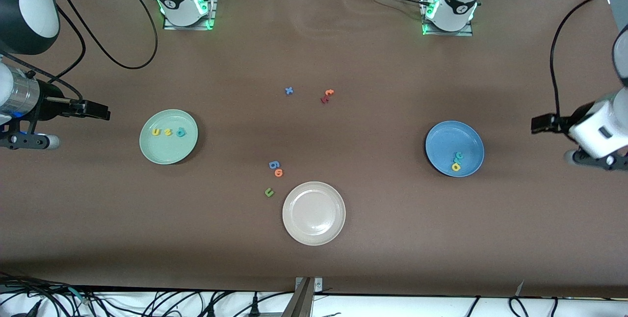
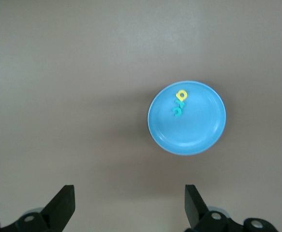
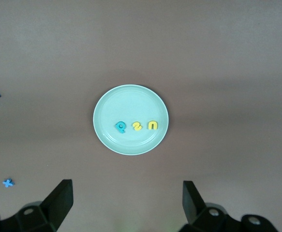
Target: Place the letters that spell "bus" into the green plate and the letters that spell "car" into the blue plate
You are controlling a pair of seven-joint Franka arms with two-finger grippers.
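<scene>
- Nearest the front camera: cream-white plate [image 1: 314, 213], seen in the front view only. Just beside it lie the dark green u [image 1: 269, 192], orange o [image 1: 278, 172] and blue g [image 1: 274, 164].
- Green plate [image 1: 168, 136] sits toward the right arm's end and holds the bus letters [image 1: 168, 132]. The right wrist view reads them cleanly in a row: teal b [image 3: 121, 126], yellow s [image 3: 137, 126], yellow u [image 3: 152, 125].
- Blue plate [image 1: 454, 148] sits toward the left arm's end. The car letters [image 1: 457, 161] are bunched and touching; yellow a [image 2: 181, 95] is clear, but the teal c and r merge in both views.
- Farther off, front view: blue x [image 1: 289, 91], orange t [image 1: 328, 92], and a dark red letter [image 1: 324, 99] I can't read.
- Right gripper [image 3: 124, 200] is over bare table near the green plate, fingers apart, empty, waiting.
- Left gripper [image 2: 128, 203] is over bare table near the blue plate, fingers apart, empty. The frame edges cut off both arms in the front view.
</scene>
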